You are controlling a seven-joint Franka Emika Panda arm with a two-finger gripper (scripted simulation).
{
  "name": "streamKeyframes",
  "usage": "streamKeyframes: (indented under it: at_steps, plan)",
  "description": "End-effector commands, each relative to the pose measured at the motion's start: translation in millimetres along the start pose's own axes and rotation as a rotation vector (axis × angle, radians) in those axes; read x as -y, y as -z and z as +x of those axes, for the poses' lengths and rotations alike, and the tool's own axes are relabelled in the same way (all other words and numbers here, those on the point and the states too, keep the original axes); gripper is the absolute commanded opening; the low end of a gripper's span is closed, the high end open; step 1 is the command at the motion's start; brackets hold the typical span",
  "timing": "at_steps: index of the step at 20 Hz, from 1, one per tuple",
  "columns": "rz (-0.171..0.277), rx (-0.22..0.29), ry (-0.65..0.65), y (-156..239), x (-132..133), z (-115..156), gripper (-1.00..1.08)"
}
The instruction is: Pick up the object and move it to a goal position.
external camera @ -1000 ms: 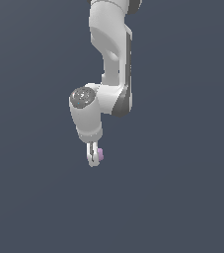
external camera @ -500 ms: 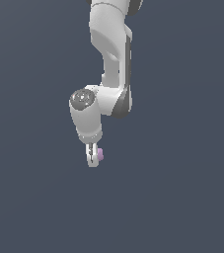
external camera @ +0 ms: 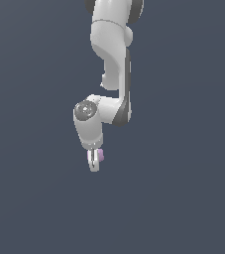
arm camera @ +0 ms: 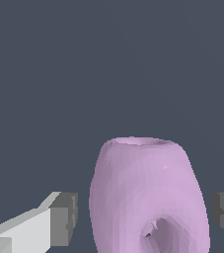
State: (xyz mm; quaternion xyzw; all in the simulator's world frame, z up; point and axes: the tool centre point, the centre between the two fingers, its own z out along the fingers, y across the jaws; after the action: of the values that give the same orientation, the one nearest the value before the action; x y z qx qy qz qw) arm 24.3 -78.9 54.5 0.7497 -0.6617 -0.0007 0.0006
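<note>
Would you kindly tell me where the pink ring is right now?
In the exterior view the pink ring sits at the gripper tip, just below the white wrist; the wrist view shows it between the fingers.
</note>
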Motion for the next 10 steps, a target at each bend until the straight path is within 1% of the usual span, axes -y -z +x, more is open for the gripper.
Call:
streamKeyframes:
  at_steps: [1,2,3,10]
  plan:
    - [0.002,0.0,0.0,-3.3,1.2,0.2,1.0]
    - [0.002,0.0,0.0,-3.4,1.3,0.3,1.0]
    - [0.002,0.0,0.0,-3.4,1.3,0.3,-1.0]
    - [0.002,0.0,0.0,-3.4,1.3,0.3,-1.0]
